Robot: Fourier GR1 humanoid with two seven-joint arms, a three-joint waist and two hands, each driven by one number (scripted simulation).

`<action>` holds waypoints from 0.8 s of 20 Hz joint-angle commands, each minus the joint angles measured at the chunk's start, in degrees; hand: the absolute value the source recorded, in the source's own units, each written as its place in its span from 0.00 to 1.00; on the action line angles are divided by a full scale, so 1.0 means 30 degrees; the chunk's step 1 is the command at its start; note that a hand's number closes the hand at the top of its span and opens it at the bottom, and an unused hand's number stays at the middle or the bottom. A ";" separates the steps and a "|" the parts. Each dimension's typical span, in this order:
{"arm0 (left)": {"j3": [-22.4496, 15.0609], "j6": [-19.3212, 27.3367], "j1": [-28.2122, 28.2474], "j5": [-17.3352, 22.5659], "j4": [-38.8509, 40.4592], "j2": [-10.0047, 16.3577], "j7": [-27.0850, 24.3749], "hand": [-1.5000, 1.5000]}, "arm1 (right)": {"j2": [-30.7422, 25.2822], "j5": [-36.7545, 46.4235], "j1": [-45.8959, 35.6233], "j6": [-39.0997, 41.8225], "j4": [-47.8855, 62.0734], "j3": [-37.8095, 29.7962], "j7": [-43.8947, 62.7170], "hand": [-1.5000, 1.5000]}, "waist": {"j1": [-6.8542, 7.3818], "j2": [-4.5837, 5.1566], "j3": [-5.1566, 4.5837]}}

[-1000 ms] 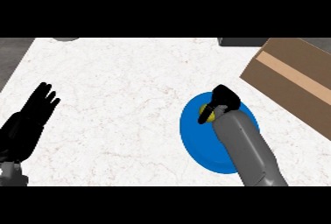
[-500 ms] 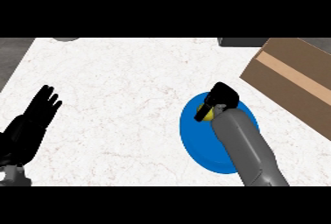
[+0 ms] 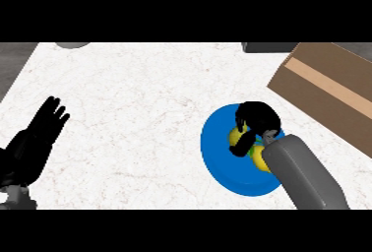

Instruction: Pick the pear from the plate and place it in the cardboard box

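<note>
A blue plate (image 3: 222, 162) lies on the white counter at the right. On it sits a yellow-green pear (image 3: 237, 138), mostly hidden under my right hand (image 3: 256, 119), whose fingers and thumb curl down round the fruit. The grey right forearm covers the plate's right side. The cardboard box (image 3: 327, 83) stands at the far right, beyond the plate and apart from the hand. My left hand (image 3: 40, 133) rests open at the left edge, fingers pointing up, away from everything.
A dark grey object (image 3: 269, 47) sits at the back edge beside the box. A grey round shape (image 3: 71, 45) shows at the back left. The counter's left edge (image 3: 16, 83) runs diagonally near my left hand.
My right hand has lowered onto the pear and its fingers have curled round it. The left hand has barely shifted.
</note>
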 commanded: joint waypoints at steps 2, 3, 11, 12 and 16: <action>0.0712 -0.0283 -0.0456 0.0465 -0.0251 0.0500 0.0551 0.50 | -0.2896 0.0645 0.1754 -0.0330 -0.2650 0.0663 -0.3948 1.00 | 0.0007 0.0086 0.0014; 0.0428 -0.0043 -0.0142 0.0359 -0.0674 0.0373 0.1326 0.50 | -0.3419 0.0796 0.2096 -0.0644 -0.3304 0.0455 -0.4204 1.00 | 0.0018 0.0076 0.0016; 0.0924 -0.0612 0.0677 0.0633 -0.1100 0.0411 0.1197 0.50 | -0.4514 0.0030 0.4232 -0.0199 -1.1400 -0.0896 -0.3610 1.00 | -0.0137 -0.0015 0.0009; 0.0707 -0.0563 -0.0035 -0.0040 0.0558 -0.0064 -0.0244 0.50 | -0.4573 -0.0447 0.2931 0.1141 -1.2029 -0.1700 -0.2626 1.00 | -0.0190 0.0039 -0.0009; 0.0962 -0.0582 0.0710 0.0197 -0.0870 0.0456 0.0897 0.50 | -0.5081 -0.1090 0.3794 0.0881 -1.6029 -0.3552 -0.1418 1.00 | -0.0301 -0.0049 0.0001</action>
